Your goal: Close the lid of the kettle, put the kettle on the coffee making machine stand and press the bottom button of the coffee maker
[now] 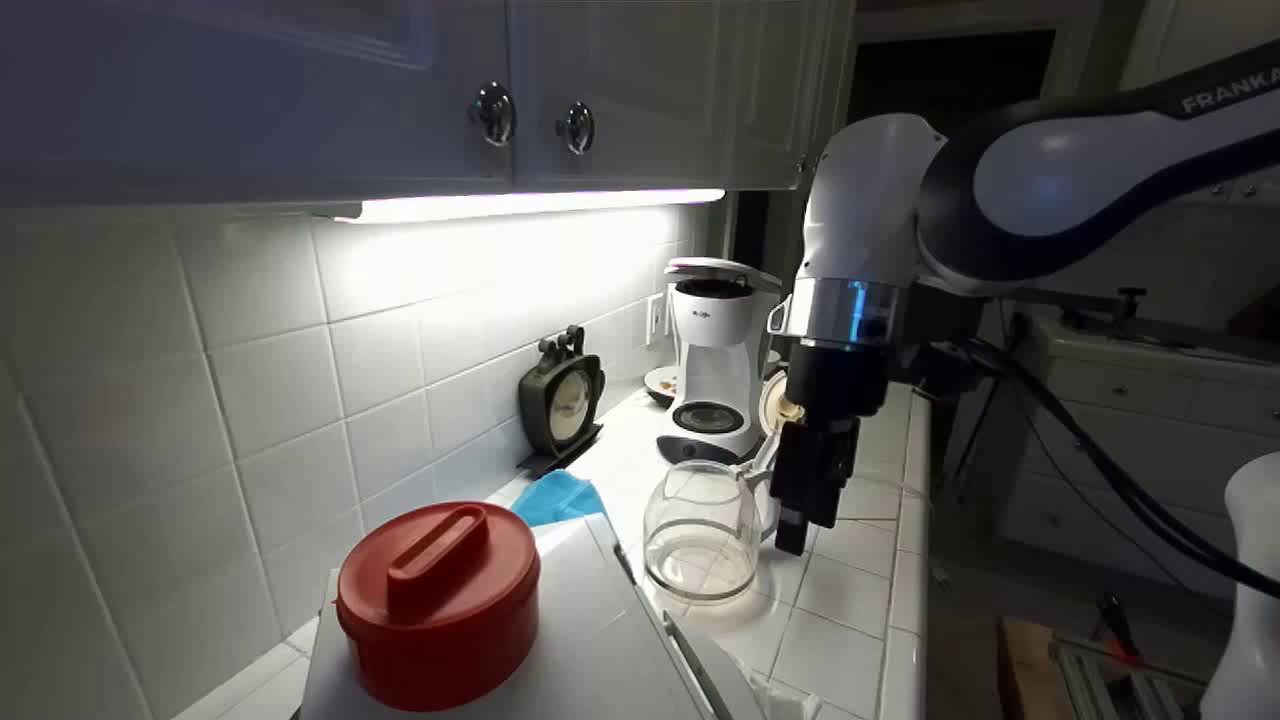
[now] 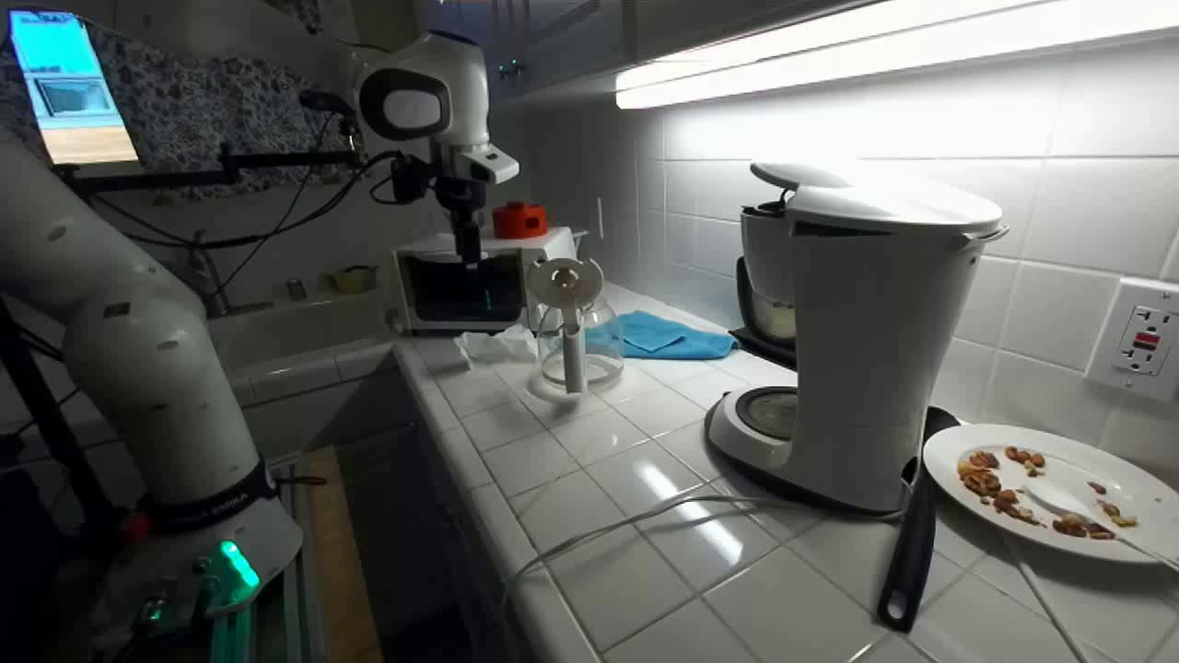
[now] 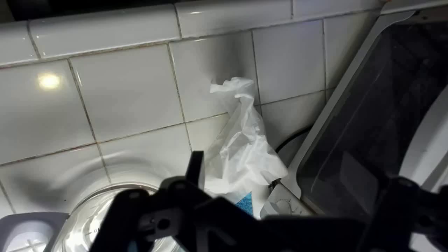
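The clear glass kettle (image 1: 697, 545) stands upright on the tiled counter, and it also shows in an exterior view (image 2: 601, 343). Its white lid (image 2: 545, 284) stands open, raised above the white handle (image 2: 574, 359). In the wrist view, part of the glass (image 3: 87, 218) shows at the lower left. The white coffee maker (image 1: 713, 320) stands beyond the kettle, with its round dark stand (image 2: 770, 411) bare. A dark button (image 1: 689, 452) is on its base front. My gripper (image 1: 806, 532) is open and empty, pointing down beside the kettle, above the counter; it also shows in the wrist view (image 3: 276, 168).
A toaster oven (image 2: 465, 287) bears a red container (image 1: 440, 600). Crumpled white plastic (image 3: 241, 150) and a blue cloth (image 2: 677, 335) lie near the kettle. A green framed object (image 1: 562, 400) leans at the wall. A cord (image 2: 645, 514) and a food plate (image 2: 967, 440) are by the coffee maker.
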Controlling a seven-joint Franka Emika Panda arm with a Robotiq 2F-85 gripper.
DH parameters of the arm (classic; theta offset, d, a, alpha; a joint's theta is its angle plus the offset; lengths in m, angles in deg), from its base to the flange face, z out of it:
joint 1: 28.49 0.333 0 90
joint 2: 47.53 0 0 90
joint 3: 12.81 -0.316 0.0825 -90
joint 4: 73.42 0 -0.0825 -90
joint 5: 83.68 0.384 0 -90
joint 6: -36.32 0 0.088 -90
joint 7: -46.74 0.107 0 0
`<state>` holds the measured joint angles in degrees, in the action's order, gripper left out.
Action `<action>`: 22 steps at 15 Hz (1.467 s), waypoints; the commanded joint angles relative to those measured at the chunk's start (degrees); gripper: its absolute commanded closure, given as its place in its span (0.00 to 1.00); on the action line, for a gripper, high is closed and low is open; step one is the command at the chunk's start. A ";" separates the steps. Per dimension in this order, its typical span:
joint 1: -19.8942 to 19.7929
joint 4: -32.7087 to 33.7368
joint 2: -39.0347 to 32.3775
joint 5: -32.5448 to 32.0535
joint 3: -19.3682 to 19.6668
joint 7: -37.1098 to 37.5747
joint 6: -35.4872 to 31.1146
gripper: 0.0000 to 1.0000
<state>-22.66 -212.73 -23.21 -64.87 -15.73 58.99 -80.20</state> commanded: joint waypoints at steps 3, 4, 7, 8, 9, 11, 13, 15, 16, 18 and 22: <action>-0.71 0.11 0.00 0.25 -0.61 -0.22 0.22 0.00; -0.71 0.11 0.00 0.25 -0.61 -0.22 0.22 0.00; -1.34 0.01 0.36 -0.98 -0.95 0.94 0.06 0.00; -2.18 -0.40 1.12 -2.53 -1.33 1.95 -0.69 0.00; -2.77 -0.55 1.60 -3.37 -1.38 2.47 -0.80 0.00; -4.34 -0.80 3.04 -6.14 -1.88 4.58 -0.96 0.00; -5.99 -1.24 4.30 -9.66 -2.66 6.97 -2.31 0.00; -7.26 -1.18 4.59 -11.87 -3.03 9.32 -2.41 0.00; -7.89 -1.11 4.83 -13.04 -3.40 10.84 -2.07 0.00; -9.24 -1.08 5.81 -16.02 -4.38 13.97 -1.01 0.00; -10.55 -2.13 7.69 -17.85 -3.83 15.91 -2.31 0.00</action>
<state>-31.95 -212.84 -18.60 -81.23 -19.47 72.79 -81.53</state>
